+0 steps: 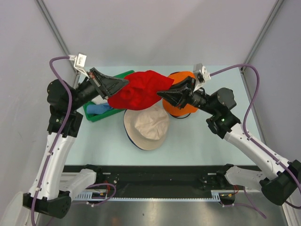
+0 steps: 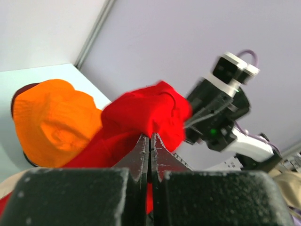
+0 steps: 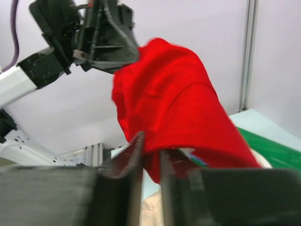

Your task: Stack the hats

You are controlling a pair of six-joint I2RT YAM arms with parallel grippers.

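A red hat (image 1: pixel 139 89) hangs in the air between both grippers, above the table. My left gripper (image 1: pixel 126 82) is shut on its left brim; in the left wrist view the red hat (image 2: pixel 146 115) is pinched at the fingertips of the left gripper (image 2: pixel 150 137). My right gripper (image 1: pixel 160 93) is shut on its right brim; the red hat (image 3: pixel 169 108) drapes over the right gripper (image 3: pixel 151 146). A beige hat (image 1: pixel 146 124) lies on the table below. An orange hat (image 1: pixel 181 106) sits on a dark one behind the right gripper, also in the left wrist view (image 2: pixel 54 122).
A green tray (image 1: pixel 96 114) at the left holds a light blue hat (image 1: pixel 99 108). The tray's edge shows in the right wrist view (image 3: pixel 277 150). Frame posts stand at the back corners.
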